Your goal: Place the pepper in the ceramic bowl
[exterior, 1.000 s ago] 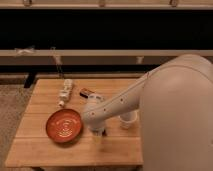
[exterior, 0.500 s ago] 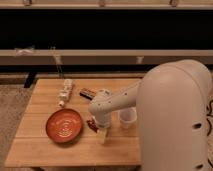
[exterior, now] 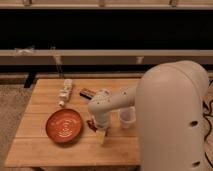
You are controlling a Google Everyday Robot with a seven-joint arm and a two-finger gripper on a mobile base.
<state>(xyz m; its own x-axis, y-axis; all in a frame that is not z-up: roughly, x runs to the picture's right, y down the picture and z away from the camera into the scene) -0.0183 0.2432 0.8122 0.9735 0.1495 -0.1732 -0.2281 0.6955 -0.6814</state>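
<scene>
The ceramic bowl (exterior: 64, 125) is wide, orange-red with pale rings, and sits on the wooden table (exterior: 45, 150) at the front left. The pepper (exterior: 91, 124) is a small dark red shape just right of the bowl's rim, outside the bowl and close against the gripper. My gripper (exterior: 100, 129) hangs down from the white arm just right of the bowl, at the pepper. The pepper is not held but lying on the table.
A pale cream block (exterior: 102, 136) shows right below the gripper. A flat dark bar (exterior: 86, 92) and a small pale bottle-like item (exterior: 65, 93) lie at the back of the table. A small white cup (exterior: 126, 118) stands right of the gripper. My large white body fills the right side.
The arm has swung a little to the right and bent closer in, bringing the gripper from the bowl's right edge to just right of it. The bowl has not moved.
</scene>
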